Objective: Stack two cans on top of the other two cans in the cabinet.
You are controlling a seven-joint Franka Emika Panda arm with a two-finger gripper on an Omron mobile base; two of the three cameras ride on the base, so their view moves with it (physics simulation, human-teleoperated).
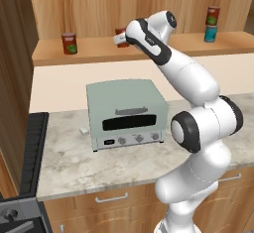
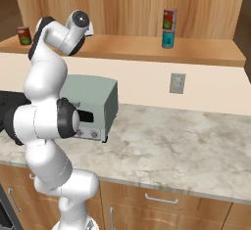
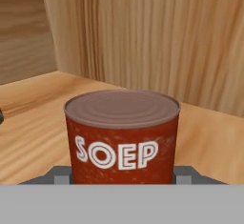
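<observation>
I count four cans on the cabinet's (image 1: pixel 149 48) open shelf, three red and one teal. Two are already stacked at the shelf's right end: a red can (image 1: pixel 213 15) sits squarely on top of the teal can (image 1: pixel 211 33), and I see the same pair from the right base camera, red (image 2: pixel 169 19) over teal (image 2: pixel 168 39). A second red can (image 1: pixel 69 43) with a green label patch stands alone near the left end of the shelf, well apart from the stack. The third red can (image 3: pixel 122 135) fills my hand camera, upright on the shelf boards with "SOEP" in white letters on its side and a dull ringed lid; from the left base camera just a sliver of it (image 1: pixel 121 31) shows behind the wrist, about mid-shelf. My gripper (image 3: pixel 122 175) is at that can, one grey fingertip (image 3: pixel 61 175) poking out on each side of its base, close against the wall, but I cannot tell whether the pads are actually pressing it. Below the shelf, on the marble counter (image 1: pixel 69 157), there is one pale green toaster oven (image 1: pixel 126 113) and one small white block (image 1: pixel 84 131) just left of it. One wall outlet (image 2: pixel 177 83) sits on the backsplash.
</observation>
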